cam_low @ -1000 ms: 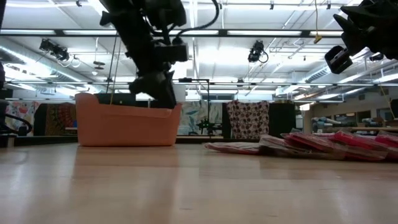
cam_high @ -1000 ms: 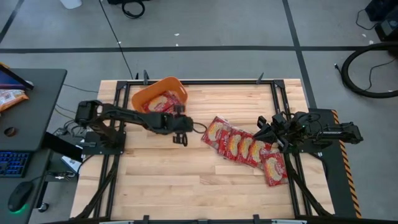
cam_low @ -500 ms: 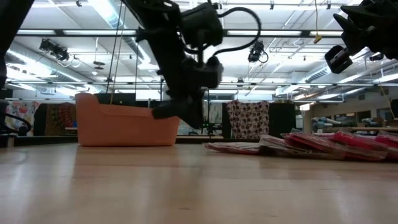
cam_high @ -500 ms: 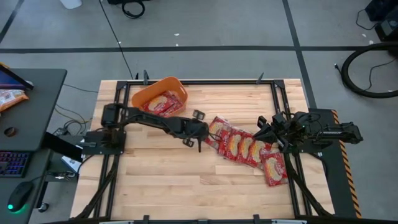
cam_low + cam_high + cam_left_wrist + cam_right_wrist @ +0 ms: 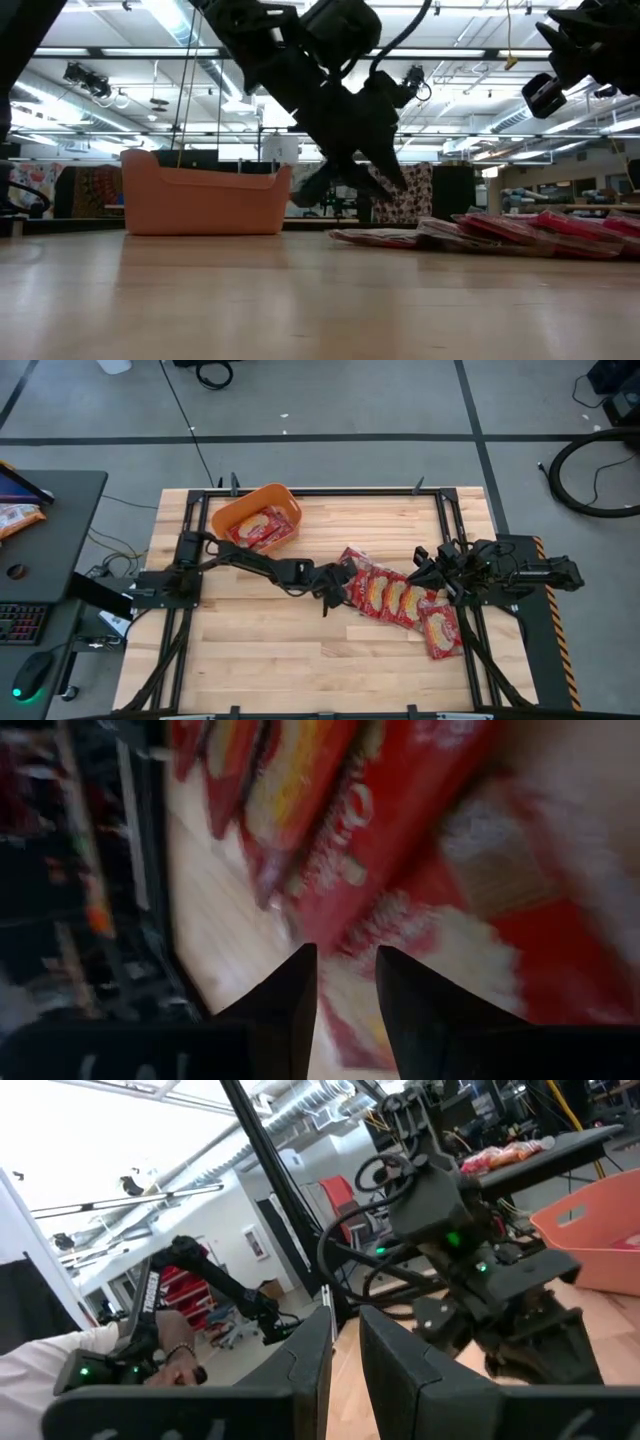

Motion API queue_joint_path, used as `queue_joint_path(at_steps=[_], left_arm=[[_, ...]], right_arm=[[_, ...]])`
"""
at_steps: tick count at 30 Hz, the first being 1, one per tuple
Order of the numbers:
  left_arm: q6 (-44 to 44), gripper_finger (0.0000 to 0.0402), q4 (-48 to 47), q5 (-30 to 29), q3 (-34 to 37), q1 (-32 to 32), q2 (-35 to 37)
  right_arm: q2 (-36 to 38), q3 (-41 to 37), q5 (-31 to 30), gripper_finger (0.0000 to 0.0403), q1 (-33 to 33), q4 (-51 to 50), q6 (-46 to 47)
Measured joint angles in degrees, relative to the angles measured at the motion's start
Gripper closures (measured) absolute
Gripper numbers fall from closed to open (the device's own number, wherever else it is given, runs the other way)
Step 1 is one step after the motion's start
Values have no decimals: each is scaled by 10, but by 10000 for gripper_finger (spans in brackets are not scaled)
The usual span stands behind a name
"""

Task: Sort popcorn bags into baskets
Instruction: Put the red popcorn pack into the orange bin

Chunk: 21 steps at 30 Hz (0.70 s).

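Note:
Several red popcorn bags (image 5: 400,598) lie flat on the table in an overlapping row on its right half, also seen in the low view (image 5: 520,232). More red bags (image 5: 262,528) lie inside the orange basket (image 5: 235,510) (image 5: 200,200) at the far left. My left gripper (image 5: 335,584) (image 5: 350,185) is open and hovers tilted just over the left end of the row; the bags (image 5: 400,840) fill its wrist view past the fingers (image 5: 345,960). My right gripper (image 5: 425,565) (image 5: 560,80) (image 5: 345,1330) waits raised by the row's right side, fingers a narrow gap apart.
Black frame rails (image 5: 330,491) border the table. Bare wood (image 5: 300,660) stretches along the near side. A desk (image 5: 45,550) with a pale orange packet (image 5: 15,515) stands left of the table. A person's hand (image 5: 165,1355) shows in the room beyond.
My left gripper has swept from beside the basket toward the table's right, reaching the left end of the bag row, and has tipped over while coming lower. The bags and my right arm have stayed where they were.

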State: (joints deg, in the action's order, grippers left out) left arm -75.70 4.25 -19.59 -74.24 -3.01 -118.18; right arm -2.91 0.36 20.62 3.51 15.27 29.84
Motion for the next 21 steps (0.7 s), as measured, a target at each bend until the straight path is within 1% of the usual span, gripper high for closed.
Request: queue_joint_path(at_steps=[5,8,13,16,18,21], left_arm=[[-56,292,25,9,0,-2,-19],[-75,292,31,28,0,-2,-27],[-104,292,51,31,0,-2,-35],[-107,292,64,58,0,0,-41],[-114,292,60,62,1,0,-47],[-149,292,86,67,0,0,-61]], right_arm=[[-3,0,0,341,0,-4,0],[-3,0,0,341,0,-3,0],[-3,0,0,341,0,-3,0],[-3,0,0,341,0,-3,0],[-3,0,0,341,0,-3,0],[-3,0,0,341,0,-3,0]])
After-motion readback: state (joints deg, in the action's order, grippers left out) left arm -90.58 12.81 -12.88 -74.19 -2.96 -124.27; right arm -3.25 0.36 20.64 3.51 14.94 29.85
